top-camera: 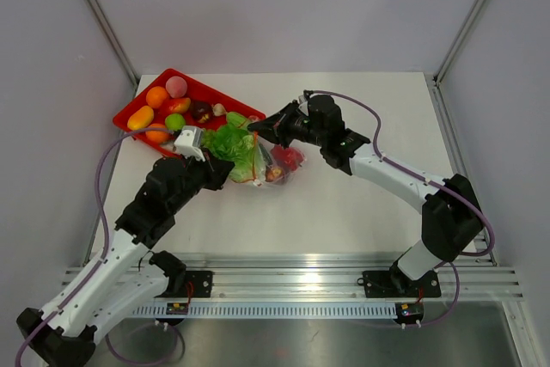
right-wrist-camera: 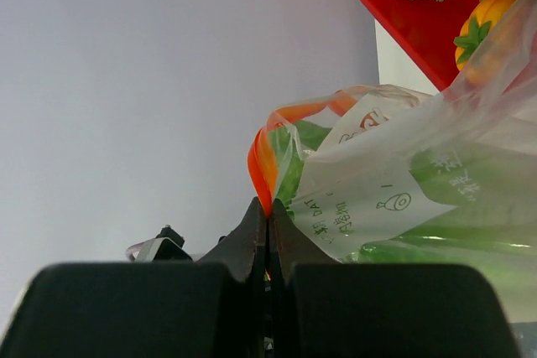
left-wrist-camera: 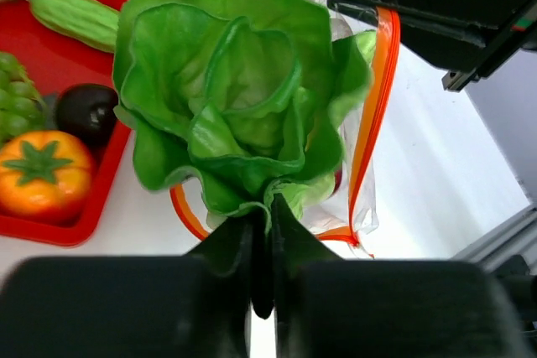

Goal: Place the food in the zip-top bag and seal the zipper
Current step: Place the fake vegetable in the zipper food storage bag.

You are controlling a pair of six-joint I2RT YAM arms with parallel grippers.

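Observation:
My left gripper (top-camera: pixel 225 163) is shut on a leaf of the green cabbage (left-wrist-camera: pixel 231 81) and holds it in front of the open mouth of the clear zip-top bag (top-camera: pixel 273 163). The cabbage (top-camera: pixel 230 142) is still outside the bag (right-wrist-camera: pixel 403 199). My right gripper (top-camera: pixel 254 128) is shut on the orange-red zipper (right-wrist-camera: pixel 262 161) at the bag's mouth corner and holds it up. The zipper (left-wrist-camera: pixel 376 98) loops behind the cabbage. Red and dark red food (top-camera: pixel 287 159) lies inside the bag. My left gripper (left-wrist-camera: pixel 268 211) and right gripper (right-wrist-camera: pixel 268 211) show with their jaws pressed together.
The red tray (top-camera: pixel 129 114) at the back left holds several toy fruits, among them an orange (top-camera: pixel 156 96), a pink peach (top-camera: pixel 176 86) and a green lime (top-camera: pixel 175 121). In the left wrist view a tomato (left-wrist-camera: pixel 42 175) and cucumber (left-wrist-camera: pixel 74 16) lie in the tray.

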